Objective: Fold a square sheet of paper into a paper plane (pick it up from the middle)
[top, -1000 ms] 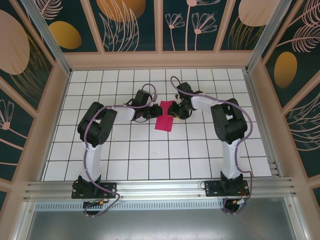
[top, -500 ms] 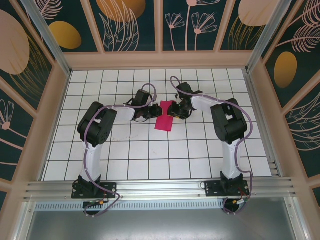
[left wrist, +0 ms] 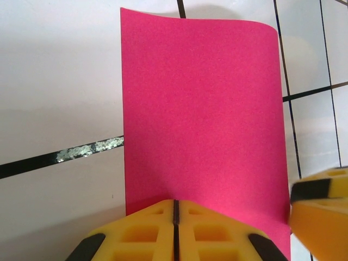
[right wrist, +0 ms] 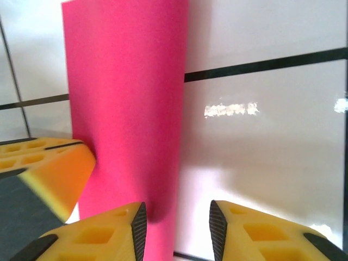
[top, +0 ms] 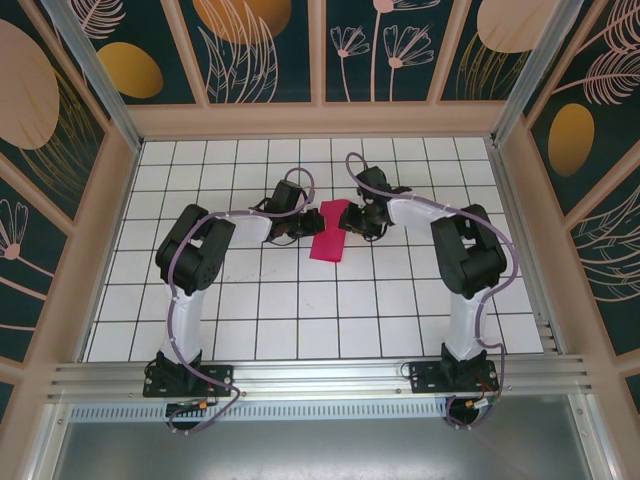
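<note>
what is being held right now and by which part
The left claw is shut on the pink paper, holding it down from above. The right claw stands open at the paper's opposite side, gripping nothing.

The square sheet of paper (top: pixel 329 234) is plain magenta-pink and unmarked, and shows as a long, narrow rectangle, apparently folded in half. It lies on the white gridded table (top: pixel 300 320), in the middle of its far half, slightly askew to the grid lines. One short end (left wrist: pixel 217 24) curls up a little.
</note>
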### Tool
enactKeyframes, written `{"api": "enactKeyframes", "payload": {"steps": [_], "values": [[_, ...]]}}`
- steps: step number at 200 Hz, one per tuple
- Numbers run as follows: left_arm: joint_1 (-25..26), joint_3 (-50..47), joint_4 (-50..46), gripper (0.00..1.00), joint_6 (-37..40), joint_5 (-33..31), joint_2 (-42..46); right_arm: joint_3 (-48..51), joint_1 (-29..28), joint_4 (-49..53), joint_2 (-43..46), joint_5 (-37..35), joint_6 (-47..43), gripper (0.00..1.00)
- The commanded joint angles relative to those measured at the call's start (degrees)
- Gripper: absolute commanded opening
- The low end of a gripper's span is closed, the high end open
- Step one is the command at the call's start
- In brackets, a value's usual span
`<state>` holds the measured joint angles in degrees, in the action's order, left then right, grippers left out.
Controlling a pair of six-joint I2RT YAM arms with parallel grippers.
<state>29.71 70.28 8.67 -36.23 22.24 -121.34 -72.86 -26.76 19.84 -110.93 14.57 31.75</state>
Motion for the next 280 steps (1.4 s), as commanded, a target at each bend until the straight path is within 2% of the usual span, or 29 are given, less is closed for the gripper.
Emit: {"api": "enactKeyframes", "payload": {"steps": [1,24,54,142,248,280], "values": [[-0.2,-3.2,-8.4,0.11,0.5,-6.1,-3.6,2.4,-1.0,-5.4,4.0,0.1,3.0,0.32],[-0.2,-3.4,-8.4,0.1,0.3,-6.4,-3.8,3.8,-1.7,-9.4,4.6,2.6,4.2,0.21],[-0.2,-3.7,-7.9,0.09,0.0,-6.6,-4.1,4.2,-2.2,-12.1,3.5,4.3,5.2,0.13],[-0.1,-3.7,-8.6,0.07,-0.9,-7.1,-4.7,0.3,-2.4,-10.5,-4.0,6.1,3.3,0.1],[-0.1,-4.4,-10.3,0.07,-2.1,-10.3,-5.3,7.0,1.2,-6.1,-2.5,4.3,-1.6,0.1],[-0.1,-4.7,-10.2,0.06,-2.1,-10.3,-5.2,10.5,3.5,-6.4,0.7,3.3,-1.9,0.1]]}}
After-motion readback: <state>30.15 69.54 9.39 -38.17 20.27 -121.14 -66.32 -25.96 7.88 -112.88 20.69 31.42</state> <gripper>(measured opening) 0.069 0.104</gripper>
